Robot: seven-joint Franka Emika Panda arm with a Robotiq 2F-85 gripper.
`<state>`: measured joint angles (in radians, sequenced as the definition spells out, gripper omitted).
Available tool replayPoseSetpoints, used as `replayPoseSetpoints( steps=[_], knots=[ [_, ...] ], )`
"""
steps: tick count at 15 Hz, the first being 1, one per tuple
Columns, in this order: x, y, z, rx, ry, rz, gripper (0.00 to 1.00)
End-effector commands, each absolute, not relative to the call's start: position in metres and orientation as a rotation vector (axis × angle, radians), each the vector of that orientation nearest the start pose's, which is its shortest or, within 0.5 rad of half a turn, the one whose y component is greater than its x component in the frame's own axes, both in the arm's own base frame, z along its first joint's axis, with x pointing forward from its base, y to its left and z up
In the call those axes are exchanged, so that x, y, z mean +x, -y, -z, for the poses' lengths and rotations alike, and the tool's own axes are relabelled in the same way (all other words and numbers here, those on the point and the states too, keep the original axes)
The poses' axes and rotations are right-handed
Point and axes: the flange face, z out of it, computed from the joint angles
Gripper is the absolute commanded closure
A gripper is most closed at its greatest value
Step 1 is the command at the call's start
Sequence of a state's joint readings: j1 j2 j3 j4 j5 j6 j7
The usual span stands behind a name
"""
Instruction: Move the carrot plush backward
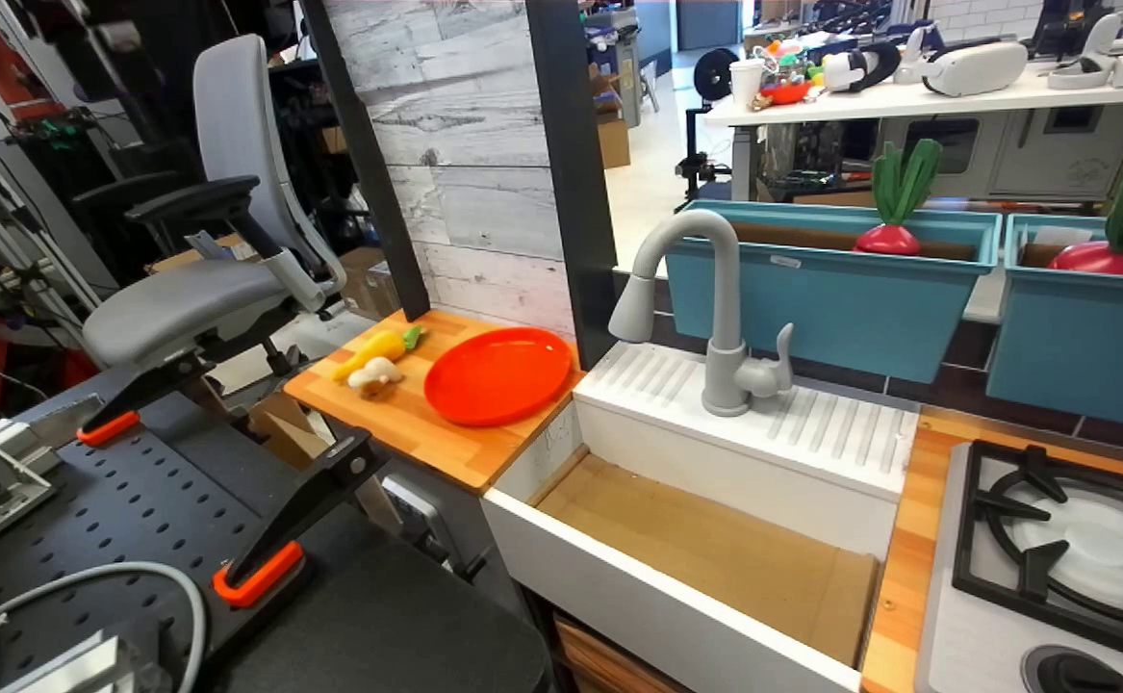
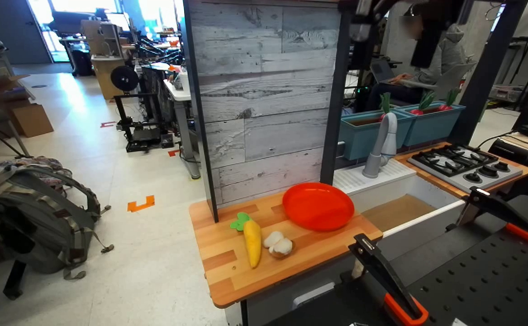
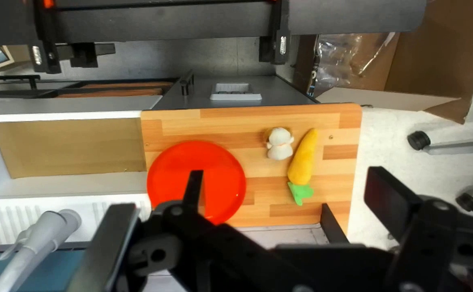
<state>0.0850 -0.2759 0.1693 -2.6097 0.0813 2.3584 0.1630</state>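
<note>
The carrot plush is a tapered yellow-orange toy with a green tuft. It lies on the wooden counter in both exterior views [image 1: 371, 354] [image 2: 253, 242] and in the wrist view [image 3: 302, 160]. Its tuft points toward the whitewashed wood panel and its tip toward the counter's front edge. My gripper [image 3: 287, 174] is open and empty, high above the counter. In the wrist view the carrot plush appears between its spread fingers, well below them. Dark parts of the gripper [image 2: 395, 34] show at the top edge of an exterior view.
A small white toy [image 2: 278, 244] lies beside the carrot. A round orange-red plate [image 2: 318, 206] lies toward the sink [image 1: 686, 616]. The whitewashed panel [image 2: 268, 113] rises behind the counter. A grey faucet [image 1: 727, 308], blue planters [image 1: 830, 298] and a stove [image 2: 467, 165] stand farther along.
</note>
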Motion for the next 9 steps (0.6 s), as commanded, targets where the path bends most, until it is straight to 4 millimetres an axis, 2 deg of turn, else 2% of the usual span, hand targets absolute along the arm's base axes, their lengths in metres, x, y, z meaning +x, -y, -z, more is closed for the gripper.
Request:
replayPoseSetpoints(
  steps=[1,9],
  knots=[
    [0.441,-0.138,-0.303,-3.121,0.096,-0.011,0.00],
    [0.487,-0.175,-0.199,-3.059,0.021,0.018,0.00]
  ],
)
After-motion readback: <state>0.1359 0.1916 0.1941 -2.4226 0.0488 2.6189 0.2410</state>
